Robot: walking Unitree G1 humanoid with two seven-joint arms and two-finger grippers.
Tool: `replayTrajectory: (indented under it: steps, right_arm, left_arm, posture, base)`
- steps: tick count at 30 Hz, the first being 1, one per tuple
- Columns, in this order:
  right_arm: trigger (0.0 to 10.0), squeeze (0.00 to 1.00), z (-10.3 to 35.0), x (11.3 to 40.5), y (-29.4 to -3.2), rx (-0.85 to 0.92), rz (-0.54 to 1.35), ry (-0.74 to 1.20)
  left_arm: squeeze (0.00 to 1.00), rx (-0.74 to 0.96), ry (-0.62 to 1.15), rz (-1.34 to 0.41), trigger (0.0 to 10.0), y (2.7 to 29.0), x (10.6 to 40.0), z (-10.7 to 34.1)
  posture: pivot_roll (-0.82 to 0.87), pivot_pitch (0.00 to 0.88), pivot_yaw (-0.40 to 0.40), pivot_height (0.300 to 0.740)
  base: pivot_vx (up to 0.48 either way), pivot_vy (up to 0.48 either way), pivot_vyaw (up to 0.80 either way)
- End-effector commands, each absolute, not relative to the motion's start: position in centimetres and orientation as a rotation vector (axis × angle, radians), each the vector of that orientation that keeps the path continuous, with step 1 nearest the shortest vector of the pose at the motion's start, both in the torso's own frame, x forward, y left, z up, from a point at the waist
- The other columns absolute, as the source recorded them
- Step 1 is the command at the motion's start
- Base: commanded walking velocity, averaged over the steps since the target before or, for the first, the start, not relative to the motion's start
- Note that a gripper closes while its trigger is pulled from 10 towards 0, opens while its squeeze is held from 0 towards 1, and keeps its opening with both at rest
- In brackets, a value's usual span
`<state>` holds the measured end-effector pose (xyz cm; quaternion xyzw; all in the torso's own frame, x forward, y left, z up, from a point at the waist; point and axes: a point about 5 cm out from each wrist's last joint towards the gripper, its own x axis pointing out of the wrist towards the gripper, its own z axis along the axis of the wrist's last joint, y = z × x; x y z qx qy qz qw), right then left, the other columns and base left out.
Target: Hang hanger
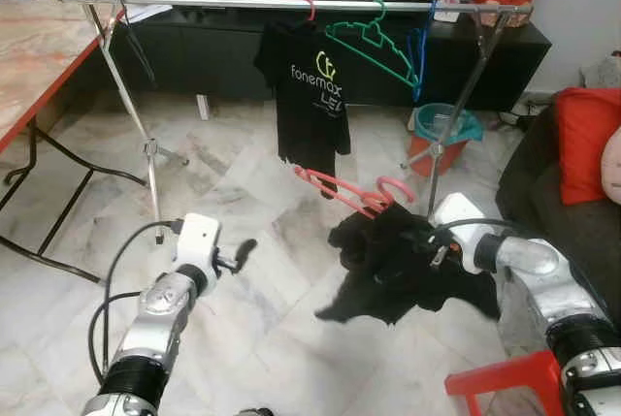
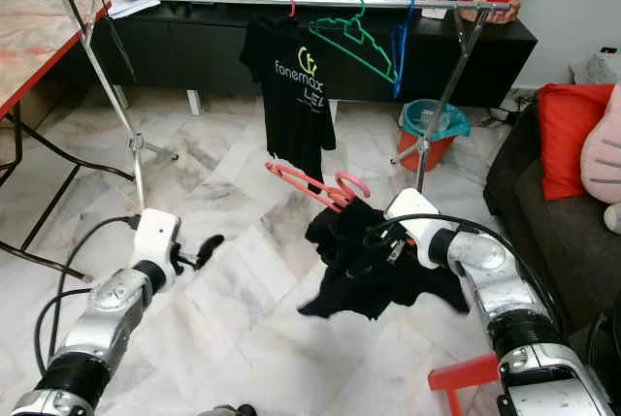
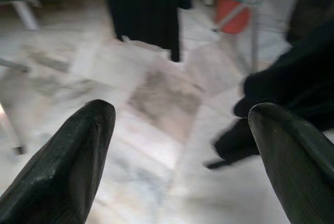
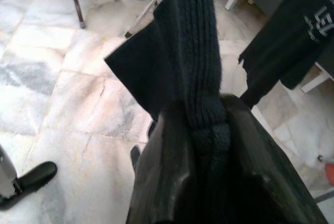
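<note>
Right claw [image 1: 434,239], head view: clamped on a black garment [image 1: 388,266] carrying a pink hanger [image 1: 344,191], well below the rail [image 1: 291,2], forearm level, reaching inward. Left claw [image 1: 241,253] spread, empty, arm raised left of the garment. Judgement: lift until the hook clears the rail, lower into the bare stretch left of the shirt [image 1: 309,101].
Left wrist: fingers [image 3: 68,166] wide apart, nothing between.
Right wrist: knit pinched tight.
</note>
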<state>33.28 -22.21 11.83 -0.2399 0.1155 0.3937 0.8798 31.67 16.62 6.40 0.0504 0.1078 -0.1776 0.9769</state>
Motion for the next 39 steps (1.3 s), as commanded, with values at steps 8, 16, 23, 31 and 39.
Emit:
replayTrajectory:
  steps: [8,16,23,31,39]
  right_arm:
    - [0.0,0.00,16.6,34.0,-21.7,-0.566,0.908,0.104]
    - [0.0,0.00,18.6,33.4,-20.2,-0.556,1.019,0.040]
    - [0.0,0.00,19.4,32.0,-19.3,-0.572,1.147,0.030]
    - [0.0,0.00,20.5,31.0,-18.9,-0.567,1.226,0.024]
    - [0.0,0.00,21.2,30.1,-18.5,-0.561,1.289,0.026]
  left_arm:
    - [1.00,0.043,0.263,-0.467,10.0,15.4,31.2,4.9]
    - [1.00,0.025,0.293,-0.525,10.0,14.8,31.0,4.1]
    - [0.00,0.028,0.313,-0.585,10.0,14.2,30.8,3.7]
    - [0.00,0.000,0.318,-0.555,10.0,14.3,31.0,3.4]
    - [0.00,-0.013,0.303,-0.562,10.0,14.1,31.4,3.7]
  posture:
    - [0.04,0.089,-0.026,0.736]
    - [0.03,0.109,-0.017,0.736]
    - [0.04,0.126,-0.006,0.736]
    - [0.03,0.130,-0.003,0.736]
    - [0.02,0.130,-0.002,0.736]
  base:
    - [0.000,0.000,0.00]
    - [0.000,0.000,0.00]
    - [0.000,0.000,0.00]
    - [0.000,0.000,0.00]
    - [0.000,0.000,0.00]
